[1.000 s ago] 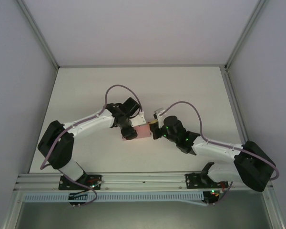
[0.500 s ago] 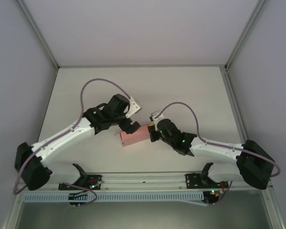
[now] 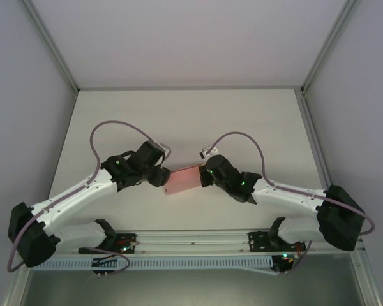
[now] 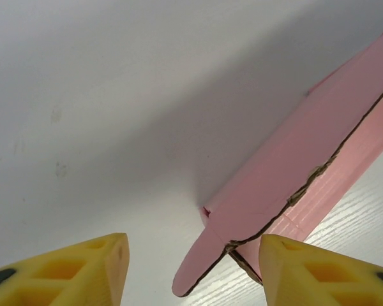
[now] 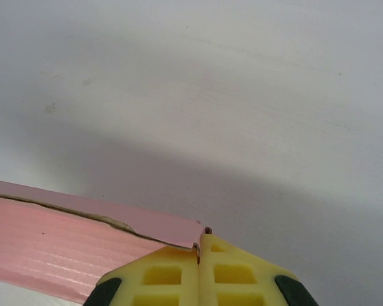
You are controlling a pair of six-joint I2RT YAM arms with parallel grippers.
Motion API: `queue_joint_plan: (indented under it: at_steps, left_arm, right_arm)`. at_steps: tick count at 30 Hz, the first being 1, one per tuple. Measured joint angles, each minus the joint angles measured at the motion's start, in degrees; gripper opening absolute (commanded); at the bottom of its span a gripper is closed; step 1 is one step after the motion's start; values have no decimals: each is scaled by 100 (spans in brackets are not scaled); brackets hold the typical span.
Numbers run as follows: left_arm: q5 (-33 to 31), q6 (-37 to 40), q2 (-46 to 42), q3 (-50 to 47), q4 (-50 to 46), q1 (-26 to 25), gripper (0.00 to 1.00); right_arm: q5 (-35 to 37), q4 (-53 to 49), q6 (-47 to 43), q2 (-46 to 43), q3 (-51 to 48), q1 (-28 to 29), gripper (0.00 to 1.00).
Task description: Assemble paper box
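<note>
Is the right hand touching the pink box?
Touching. The right wrist view shows the right hand pinched shut on a corner of the pink box.

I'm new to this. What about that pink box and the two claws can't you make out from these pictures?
Top view: the paper box is too small to show its flaps or folds, and the right gripper covers the end it grips.
Left wrist view: the frame's right edge cuts off the box's far end, past the open left gripper.
Right wrist view: the shut fingers hide how much card they pinch.
</note>
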Motion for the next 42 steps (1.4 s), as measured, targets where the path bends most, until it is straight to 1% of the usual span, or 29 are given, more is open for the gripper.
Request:
queue_joint_plan:
  at_steps: [1, 3, 7, 16, 17, 18, 20, 21, 27, 31, 36, 42]
  left_arm:
    - [20, -24, 20, 0, -7, -4, 40]
    - [83, -35, 31, 2, -2, -7, 37]
    - [153, -42, 72, 0, -2, -35, 23]
    - [190, -68, 208, 2, -52, -118, 22]
    - [190, -70, 229, 2, -57, -118, 20]
    - [190, -72, 256, 4, -63, -118, 17]
    - [188, -105, 315, 4, -70, -118, 4]
    - [186, -136, 341, 4, -72, -118, 0]
    - [181, -669, 378, 42, -90, -133, 0]
    - [258, -1207, 367, 44, -90, -72, 0]
    - [496, -1891, 330, 46, -85, 170, 0]
    - [492, -2299, 313, 2, 70, 197, 0]
  right_arm:
    - [0, -2, 7, 0, 0, 0, 0]
    - [0, -15, 11, 0, 7, 0, 1]
    - [9, -85, 15, 0, 39, 0, 1]
    - [37, -107, 96, -4, 42, 0, 1]
    - [37, -109, 96, -7, 42, 0, 1]
    - [37, -118, 98, -13, 42, 0, 1]
    - [35, -129, 98, -24, 42, 0, 1]
    - [33, -131, 101, -33, 42, 0, 0]
    - [85, -195, 212, -79, 35, 57, 0]
    - [378, -240, 415, -105, 7, 262, 0]
    - [850, -334, 765, -103, 0, 636, 0]
    - [1132, -330, 1027, -87, -33, 756, 0]
